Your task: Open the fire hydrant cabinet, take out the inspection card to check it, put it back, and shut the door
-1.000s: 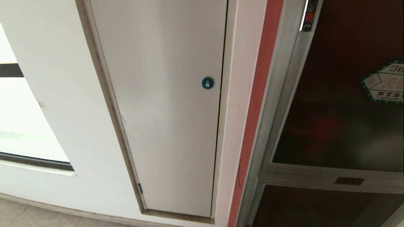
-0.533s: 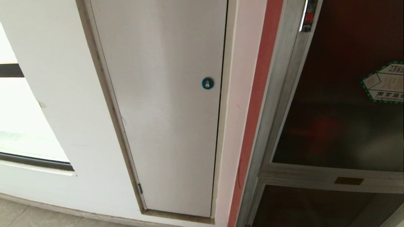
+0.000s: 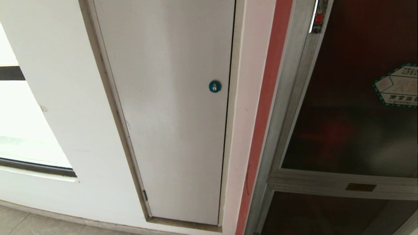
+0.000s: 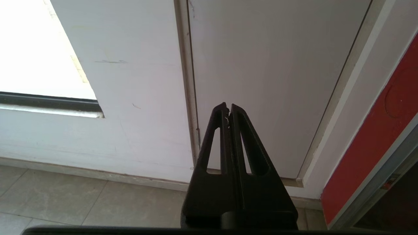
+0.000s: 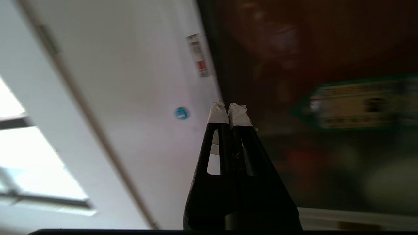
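**Right wrist view: latch lies up the frame edge from the closed tips**

Right wrist view shows the right end effector (image 5: 228, 112) with its white-taped fingertips (image 5: 218, 114) pressed together, holding nothing. It points at the left edge of the door (image 5: 310, 65), where dark glass meets the silver frame. The latch (image 5: 200, 55), a narrow strip with a red patch, sits on that same edge further along the frame from the tips, well apart from them. The latch's long axis runs along the frame, so I judge that the coming move must travel along the frame edge and not across the glass.

Head view puts the cabinet (image 3: 294, 98) at the right side of the scene, with the latch (image 3: 319, 18) high at the top edge and the hexagonal sticker (image 3: 396, 86) on the glass below and to the right of it. The door looks shut against its frame; the card is not visible, presumably behind the dark glass. Neither arm shows in this view.

Left end effector (image 4: 228, 109) has its black fingers closed on nothing and faces the lower part of the white door (image 4: 277, 81), near the floor (image 4: 81, 199), with the cabinet's red edge (image 4: 375, 137) off to one side. The right arm is plainly the nearer one to the latch. The white door's blue lock (image 3: 215, 86) lies between the two and is not the target.
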You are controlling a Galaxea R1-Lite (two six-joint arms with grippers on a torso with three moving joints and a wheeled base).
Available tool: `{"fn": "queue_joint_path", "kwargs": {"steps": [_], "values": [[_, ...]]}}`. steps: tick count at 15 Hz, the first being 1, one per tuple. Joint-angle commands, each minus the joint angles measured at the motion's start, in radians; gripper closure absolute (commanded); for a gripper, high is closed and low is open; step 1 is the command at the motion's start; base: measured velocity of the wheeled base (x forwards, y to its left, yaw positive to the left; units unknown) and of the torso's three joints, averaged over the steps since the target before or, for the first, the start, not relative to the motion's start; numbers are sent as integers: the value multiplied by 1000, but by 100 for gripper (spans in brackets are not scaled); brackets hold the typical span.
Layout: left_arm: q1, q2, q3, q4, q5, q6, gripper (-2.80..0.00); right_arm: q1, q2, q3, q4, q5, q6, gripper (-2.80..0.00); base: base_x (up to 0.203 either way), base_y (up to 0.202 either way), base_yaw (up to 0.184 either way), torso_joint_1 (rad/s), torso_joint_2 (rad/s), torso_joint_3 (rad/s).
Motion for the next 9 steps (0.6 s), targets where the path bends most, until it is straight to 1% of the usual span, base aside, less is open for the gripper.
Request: {"fn": "queue_joint_path", "kwargs": {"steps": [1,2,5,7,9], "values": [[0,0,2,0,0,0,0,-97,-61,0,15,6,-3,0,0,0,0,0,0,0],[0,1,2,0,0,0,0,-148,-103,0,26,24,-11,0,0,0,0,0,0,0],[0,0,2,0,0,0,0,-221,-225,0,83,67,-56,0,0,0,0,0,0,0],[0,0,2,0,0,0,0,-234,-287,0,151,110,-73,0,0,0,0,0,0,0],[0,1,2,-1,0,0,0,-233,-319,-1,198,123,-93,0,0,0,0,0,0,0]]}}
